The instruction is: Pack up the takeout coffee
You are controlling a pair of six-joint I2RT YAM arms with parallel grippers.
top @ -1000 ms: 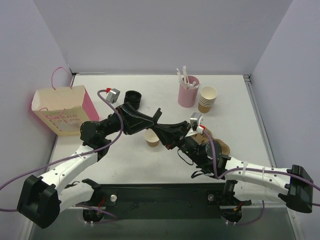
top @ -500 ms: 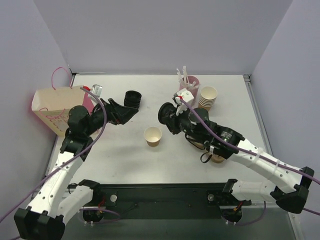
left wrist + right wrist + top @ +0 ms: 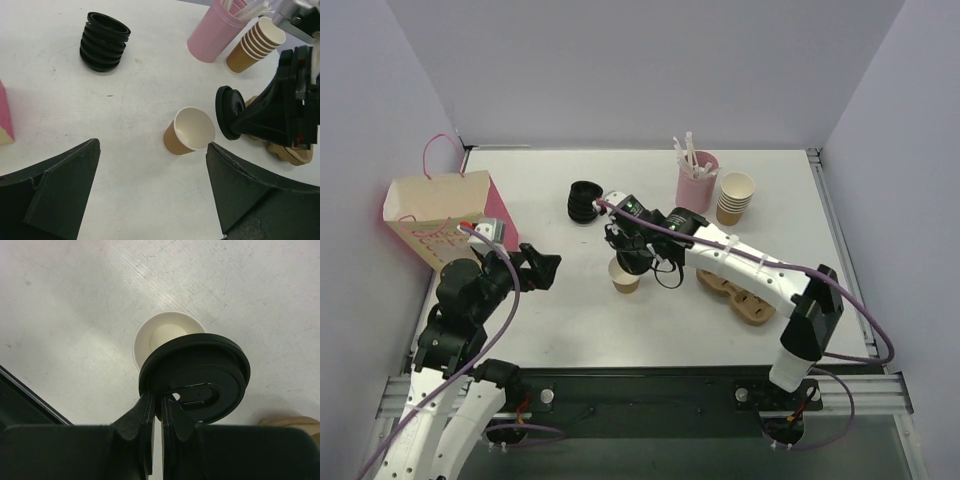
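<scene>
The takeout coffee's tan paper cup [image 3: 623, 277] stands upright and lidless at the table's middle, its white inside showing in the left wrist view [image 3: 190, 131]. My right gripper [image 3: 159, 399] is shut on the rim of a round black lid [image 3: 200, 377]. The lid hangs just above the cup [image 3: 167, 335] and covers part of its mouth. From the left wrist the lid [image 3: 227, 112] appears on edge, close beside the cup's right rim. My left gripper [image 3: 152, 145] is open and empty, well left of the cup [image 3: 545, 270].
A stack of black lids [image 3: 585, 200] sits behind the cup. A pink tumbler of stirrers [image 3: 696, 182] and a stack of paper cups [image 3: 735, 198] stand back right. A brown cardboard carrier [image 3: 745, 295] lies right of the cup. A pink paper bag [image 3: 440, 220] stands at the left edge.
My left gripper has opened and drawn back left, away from the cup. My right arm has come down and turned, lowering the black lid to just above the cup.
</scene>
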